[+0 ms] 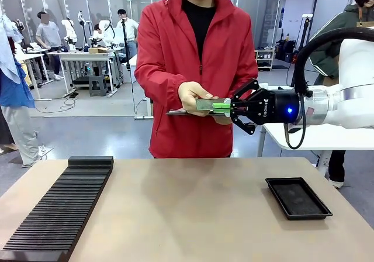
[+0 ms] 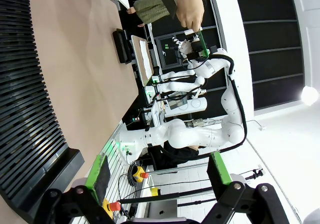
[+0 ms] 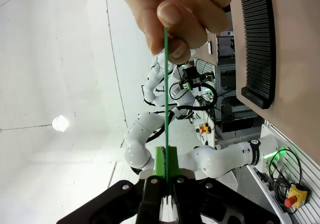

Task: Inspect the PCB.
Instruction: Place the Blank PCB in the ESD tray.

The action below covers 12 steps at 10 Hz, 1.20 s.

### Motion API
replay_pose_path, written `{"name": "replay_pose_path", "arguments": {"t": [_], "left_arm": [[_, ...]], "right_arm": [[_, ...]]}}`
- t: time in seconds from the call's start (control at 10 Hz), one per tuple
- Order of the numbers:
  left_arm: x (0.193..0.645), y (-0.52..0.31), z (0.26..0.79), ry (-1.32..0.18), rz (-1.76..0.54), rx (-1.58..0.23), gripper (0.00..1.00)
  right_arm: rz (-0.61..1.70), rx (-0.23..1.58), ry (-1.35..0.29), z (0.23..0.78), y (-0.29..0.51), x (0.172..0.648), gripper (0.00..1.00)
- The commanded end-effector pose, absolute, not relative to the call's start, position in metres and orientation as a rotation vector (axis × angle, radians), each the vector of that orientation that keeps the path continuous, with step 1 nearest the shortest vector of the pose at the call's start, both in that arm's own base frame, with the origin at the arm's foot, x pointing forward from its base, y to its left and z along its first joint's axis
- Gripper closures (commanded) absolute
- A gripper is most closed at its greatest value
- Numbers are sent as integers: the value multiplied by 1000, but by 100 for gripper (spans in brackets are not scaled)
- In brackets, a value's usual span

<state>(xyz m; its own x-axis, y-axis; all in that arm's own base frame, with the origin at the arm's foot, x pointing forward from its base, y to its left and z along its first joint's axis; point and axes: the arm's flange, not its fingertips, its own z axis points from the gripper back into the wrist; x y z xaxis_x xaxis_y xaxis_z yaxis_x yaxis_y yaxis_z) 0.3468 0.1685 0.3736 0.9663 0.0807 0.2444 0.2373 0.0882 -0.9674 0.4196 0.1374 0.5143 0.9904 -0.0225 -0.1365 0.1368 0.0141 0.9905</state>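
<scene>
Front view: the black, green-padded right gripper point(image 1: 229, 106) is clamped on one end of the thin green rectangular PCB point(image 1: 209, 104). The person's hand point(image 1: 196, 94) holds the other end, well above the tan table point(image 1: 193, 215).

Left wrist view: the left gripper point(image 2: 159, 170) gapes wide, empty, beside the black ribbed plastic rack point(image 2: 30, 109).

Right wrist view: the PCB shows edge-on (a mere green line), pinched between the closed pads point(image 3: 160, 161).

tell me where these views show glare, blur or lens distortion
front view: evenly lit, sharp; left wrist view: wide-angle bending, a lamp blooms white at the right edge; right wrist view: the person's hand looms close and soft, the PCB edge-on as a thin green line
</scene>
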Motion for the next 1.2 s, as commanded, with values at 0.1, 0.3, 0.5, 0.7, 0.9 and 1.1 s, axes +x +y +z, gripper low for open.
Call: {"name": "replay_pose_path", "arguments": {"t": [0.1,0.3,0.5,0.7,0.9,1.1], "left_arm": [[346,169,375,-259,-122,-1479,0],[346,169,375,-259,-122,-1479,0],[346,169,375,-259,-122,-1479,0],[346,169,375,-259,-122,-1479,0],[346,169,375,-259,-122,-1479,0],[346,169,375,-259,-122,-1479,0]], "right_arm": [[-121,1550,91,515,138,419,100],[-121,1550,91,515,138,419,100],[-121,1550,91,515,138,419,100],[-121,1550,91,515,138,419,100],[-121,1550,91,515,138,419,100],[-121,1550,91,515,138,419,100]]}}
